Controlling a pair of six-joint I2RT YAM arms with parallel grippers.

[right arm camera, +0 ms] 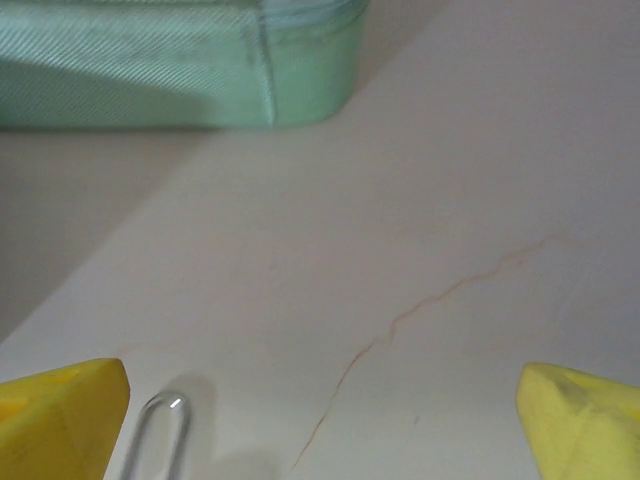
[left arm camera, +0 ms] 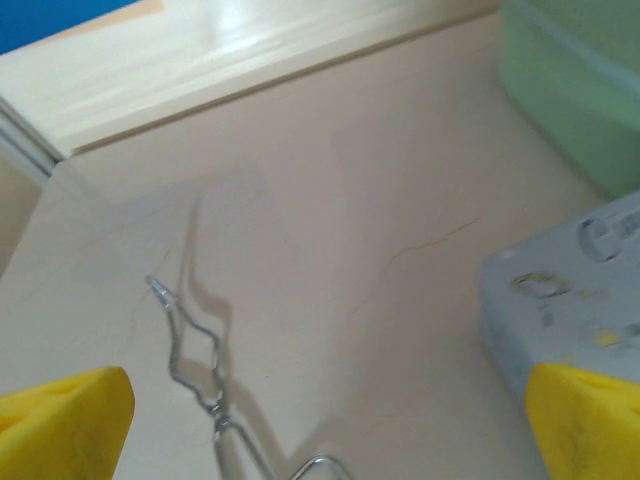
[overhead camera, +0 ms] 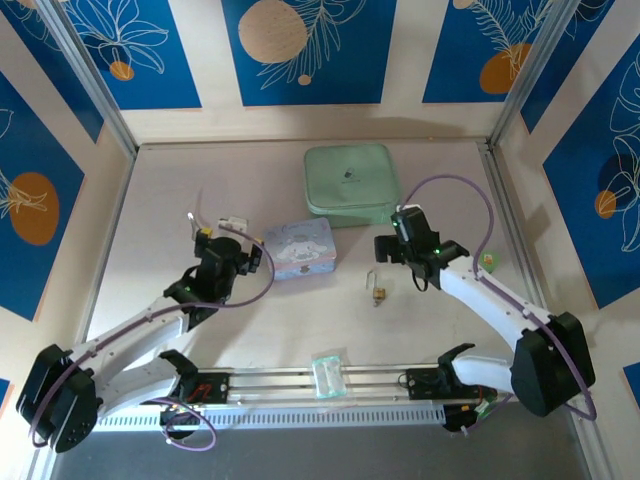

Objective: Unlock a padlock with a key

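Closest to my overhead camera is the mounting rail (overhead camera: 270, 380), with both arm bases on it. Working across from the left, the left gripper (overhead camera: 218, 230) hangs with its jaws spread wide and nothing between them. Its wrist view shows a pair of metal tongs on the table (left arm camera: 350, 200) just ahead of the yellow fingertips (left arm camera: 60, 425); I can't make out a key. Next comes the cartoon tin (overhead camera: 300, 250), then the padlock (overhead camera: 378, 290), lying flat on the table to the right of the tin and apart from it. Its brass body is toward me and its shackle points away, so its long axis runs roughly near to far. The right gripper (overhead camera: 418, 258) is likewise released and empty. The padlock sits just to its left and slightly nearer me, with the silver shackle (right arm camera: 160, 435) showing beside one yellow fingertip in the right wrist view. I judge the right arm much the nearer, since the left is off beyond the tin.
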